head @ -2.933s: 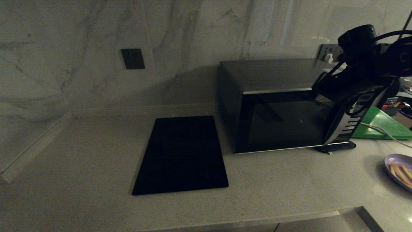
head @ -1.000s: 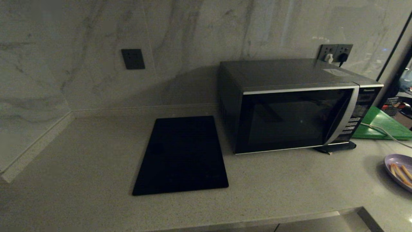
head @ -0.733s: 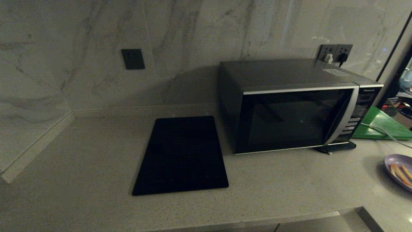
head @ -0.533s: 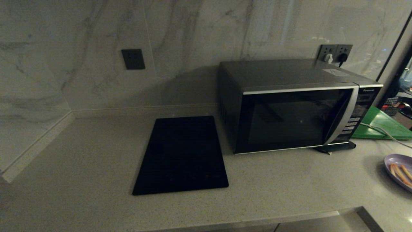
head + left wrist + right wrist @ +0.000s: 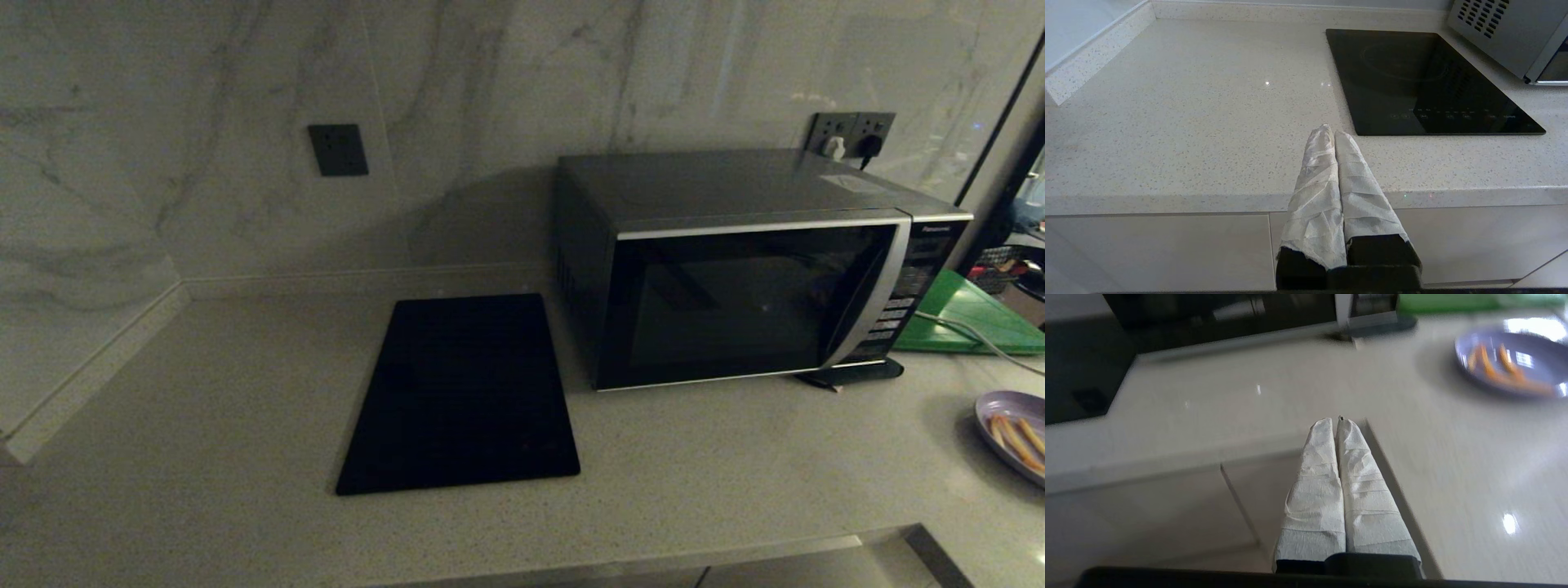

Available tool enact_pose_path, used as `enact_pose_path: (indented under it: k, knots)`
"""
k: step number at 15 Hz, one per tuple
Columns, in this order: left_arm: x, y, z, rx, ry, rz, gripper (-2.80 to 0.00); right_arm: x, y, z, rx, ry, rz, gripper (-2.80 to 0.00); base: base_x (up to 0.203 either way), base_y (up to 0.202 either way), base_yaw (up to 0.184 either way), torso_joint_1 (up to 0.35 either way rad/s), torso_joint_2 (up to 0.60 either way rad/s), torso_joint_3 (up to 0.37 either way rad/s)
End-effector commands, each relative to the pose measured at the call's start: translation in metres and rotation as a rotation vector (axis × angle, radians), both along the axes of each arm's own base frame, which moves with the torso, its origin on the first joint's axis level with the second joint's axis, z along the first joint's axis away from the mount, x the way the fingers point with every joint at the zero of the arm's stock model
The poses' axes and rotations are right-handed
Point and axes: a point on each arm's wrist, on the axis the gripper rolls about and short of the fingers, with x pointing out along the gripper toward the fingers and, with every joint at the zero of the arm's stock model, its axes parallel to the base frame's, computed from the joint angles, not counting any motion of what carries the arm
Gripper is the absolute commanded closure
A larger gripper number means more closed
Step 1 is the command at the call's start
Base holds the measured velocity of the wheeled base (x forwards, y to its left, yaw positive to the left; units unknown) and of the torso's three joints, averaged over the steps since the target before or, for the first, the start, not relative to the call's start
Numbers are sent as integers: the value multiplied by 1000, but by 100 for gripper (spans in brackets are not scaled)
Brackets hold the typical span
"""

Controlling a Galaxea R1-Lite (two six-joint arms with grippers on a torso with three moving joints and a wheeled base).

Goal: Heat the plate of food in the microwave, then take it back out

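The black-and-silver microwave [image 5: 735,278] stands on the counter with its dark glass door closed. The lavender plate of food [image 5: 1016,433] with orange sticks lies on the counter at the right edge, also seen in the right wrist view [image 5: 1511,361]. Neither arm shows in the head view. My right gripper [image 5: 1336,419], its fingers wrapped in white tape, is shut and empty, pulled back over the counter's front edge, well short of the plate. My left gripper [image 5: 1330,130], wrapped the same way, is shut and empty at the counter's front edge, near the black hob's corner.
A flat black induction hob lies left of the microwave. A green board [image 5: 971,314] with a white cable across it sits right of the microwave. Wall sockets [image 5: 849,131] are behind it. A marble wall and raised ledge [image 5: 90,367] bound the counter's left side.
My right arm, earlier in front of the microwave's button panel, has withdrawn out of the head view. Over the last second nothing there has moved.
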Motion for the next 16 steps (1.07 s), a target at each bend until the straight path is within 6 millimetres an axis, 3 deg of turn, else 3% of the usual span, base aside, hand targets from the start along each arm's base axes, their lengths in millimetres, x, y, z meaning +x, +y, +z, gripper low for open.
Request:
enact_pose_path:
  k: [1, 3, 16]
  knots:
    - [0, 0, 0, -1, 1, 1, 0, 5, 1, -7, -10, -23, 43, 0, 0, 0, 0, 0, 0, 0]
    - [0, 0, 0, -1, 1, 1, 0, 8, 2, -16, -33, 2, 76, 0, 0, 0, 0, 0, 0, 0]
    - [0, 0, 0, -1, 1, 1, 0, 8, 2, -15, 36, -18, 81, 0, 0, 0, 0, 0, 0, 0]
